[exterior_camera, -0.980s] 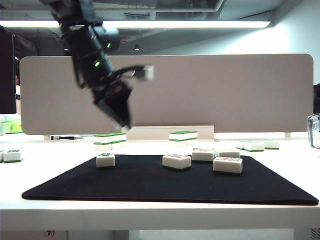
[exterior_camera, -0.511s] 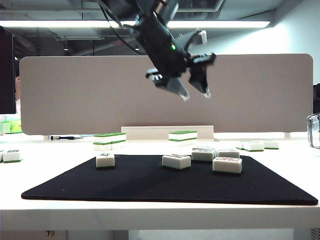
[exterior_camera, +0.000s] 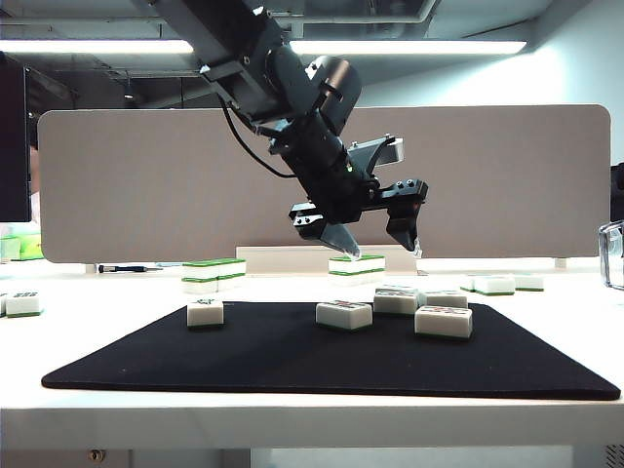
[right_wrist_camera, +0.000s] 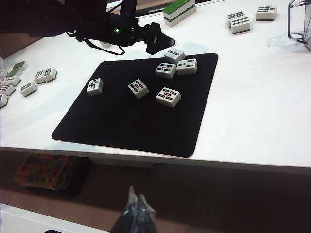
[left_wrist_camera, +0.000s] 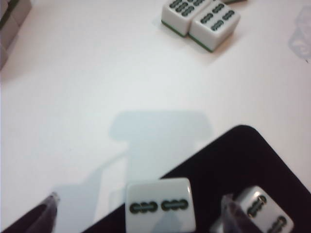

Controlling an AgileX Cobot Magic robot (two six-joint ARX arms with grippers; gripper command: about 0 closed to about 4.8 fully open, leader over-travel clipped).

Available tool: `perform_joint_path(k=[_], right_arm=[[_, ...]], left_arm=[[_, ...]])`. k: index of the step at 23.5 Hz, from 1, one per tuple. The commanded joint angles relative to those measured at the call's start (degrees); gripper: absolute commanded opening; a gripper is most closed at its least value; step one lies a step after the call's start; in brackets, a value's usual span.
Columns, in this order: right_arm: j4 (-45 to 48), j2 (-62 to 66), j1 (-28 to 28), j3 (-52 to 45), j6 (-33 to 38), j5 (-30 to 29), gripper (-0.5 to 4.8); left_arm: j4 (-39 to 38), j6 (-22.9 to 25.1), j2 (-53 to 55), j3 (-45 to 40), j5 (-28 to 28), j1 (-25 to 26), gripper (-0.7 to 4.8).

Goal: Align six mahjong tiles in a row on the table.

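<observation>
Having swung rightward, the black left gripper [exterior_camera: 380, 244] hangs open above white green-backed mahjong tiles [exterior_camera: 395, 301] clustered on the black mat [exterior_camera: 244, 361], needing centring first; the right gripper [right_wrist_camera: 135, 209] idles closed below the white table [right_wrist_camera: 252, 111].

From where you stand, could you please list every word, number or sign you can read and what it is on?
No words or numbers can be read.
Nearest tile under the open left gripper: two green bamboo marks.
Two tiles on the table: rows of green bamboo marks.
Tiles on the black mat: red and green marks, too small to read.
Mat corner print: too small to read.
Right gripper, jaws shut: no label.
</observation>
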Motion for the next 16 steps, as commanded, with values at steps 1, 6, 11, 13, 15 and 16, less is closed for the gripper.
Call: perform_joint_path(k=[1,6,11,13,15,16], right_arm=[[0.5,-0.7,0.0,0.1,-0.2,0.1,-0.01],[0.5,-0.7,0.0,0.1,-0.2,0.1,-0.01],[0.5,-0.7,0.0,0.1,-0.2,0.1,-0.01],[0.5,-0.7,0.0,0.1,-0.2,0.1,-0.01],[0.5,-0.7,0.0,0.1,-0.2,0.1,-0.01],[0.5,-0.7,0.0,0.1,-0.2,0.1,-0.01]], left_arm=[[2.0,-0.2,1.0,0.2,0.2,-0.2,4.37],[2.2,-0.1,2.8,0.2,0.2,-0.4,4.36],[2.9,-0.1,3.2,0.2,0.5,-0.8,4.36],[3.3,-0.1,3.7,0.2,0.4,-0.9,4.35],[3.2,-0.1,4.6,0.2,0.4,-0.9,4.35],[3.2,-0.1,4.9,0.2,0.4,-0.9,4.35]])
